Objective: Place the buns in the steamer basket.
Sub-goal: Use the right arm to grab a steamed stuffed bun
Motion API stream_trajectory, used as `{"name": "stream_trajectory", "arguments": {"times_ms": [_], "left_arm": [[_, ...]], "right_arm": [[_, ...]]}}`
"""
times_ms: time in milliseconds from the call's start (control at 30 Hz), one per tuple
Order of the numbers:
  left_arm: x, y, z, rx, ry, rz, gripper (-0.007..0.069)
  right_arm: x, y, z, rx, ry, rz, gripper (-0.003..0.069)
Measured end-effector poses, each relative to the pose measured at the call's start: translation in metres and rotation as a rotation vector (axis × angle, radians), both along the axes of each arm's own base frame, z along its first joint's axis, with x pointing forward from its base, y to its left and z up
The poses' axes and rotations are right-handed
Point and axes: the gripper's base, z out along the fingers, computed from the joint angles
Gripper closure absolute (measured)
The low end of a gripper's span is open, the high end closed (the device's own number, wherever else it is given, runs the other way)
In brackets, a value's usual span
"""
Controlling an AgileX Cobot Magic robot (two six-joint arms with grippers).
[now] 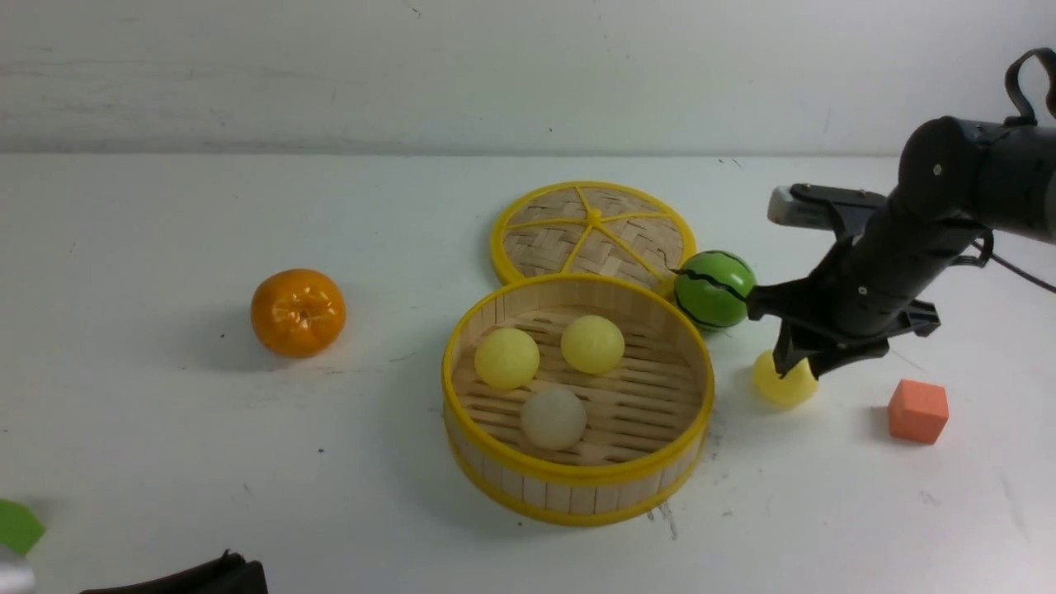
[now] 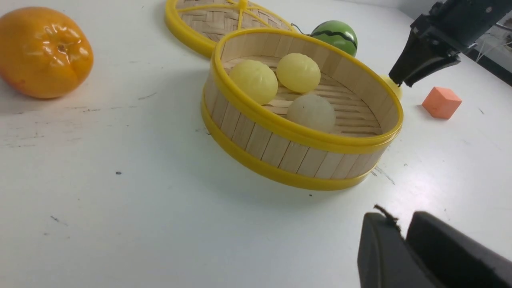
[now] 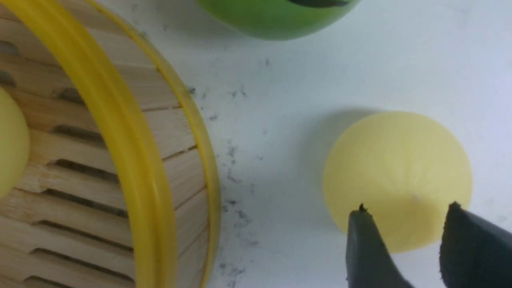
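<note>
The steamer basket (image 1: pixel 577 477) (image 2: pixel 300 138) stands mid-table with three buns on its slatted floor: two pale yellow (image 1: pixel 506 357) (image 1: pixel 592 344) and one off-white (image 1: pixel 553 418). Another pale yellow bun (image 1: pixel 782 388) (image 3: pixel 396 168) rests on the table just right of the basket. My right gripper (image 1: pixel 799 370) (image 3: pixel 408 207) hangs open directly over this bun, fingertips pointing down at its top, gripping nothing. In the left wrist view, my left gripper (image 2: pixel 400 224) is held well above the table's front, short of the basket, fingers pressed together and empty.
A flat woven lid (image 1: pixel 594 231) lies behind the basket, with a green striped watermelon ball (image 1: pixel 714 289) beside it, close to my right arm. An orange fruit (image 1: pixel 298 313) sits to the left. A small orange cube (image 1: pixel 917 411) lies right of the loose bun.
</note>
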Motion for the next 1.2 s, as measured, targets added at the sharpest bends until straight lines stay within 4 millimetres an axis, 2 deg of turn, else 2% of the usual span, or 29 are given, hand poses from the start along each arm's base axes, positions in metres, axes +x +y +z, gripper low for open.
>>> {"name": "stream_trajectory", "arguments": {"times_ms": [333, 567, 633, 933, 1200], "left_arm": [[0.000, 0.000, 0.000, 0.000, 0.000, 0.000, 0.0522], [0.000, 0.000, 0.000, 0.000, 0.000, 0.000, 0.0522], [0.000, 0.000, 0.000, 0.000, 0.000, 0.000, 0.0522], [0.000, 0.000, 0.000, 0.000, 0.000, 0.000, 0.0512], [0.000, 0.000, 0.000, 0.000, 0.000, 0.000, 0.0512]], "right_arm": [[0.002, -0.001, -0.006, -0.015, 0.003, 0.006, 0.0428], [-0.003, -0.001, 0.015, -0.005, -0.036, -0.002, 0.0398], [-0.001, -0.001, 0.016, -0.004, -0.056, -0.006, 0.0396], [0.010, 0.000, -0.012, -0.011, -0.040, -0.015, 0.0403], [0.014, 0.000, -0.014, -0.011, -0.066, -0.017, 0.0484]]}}
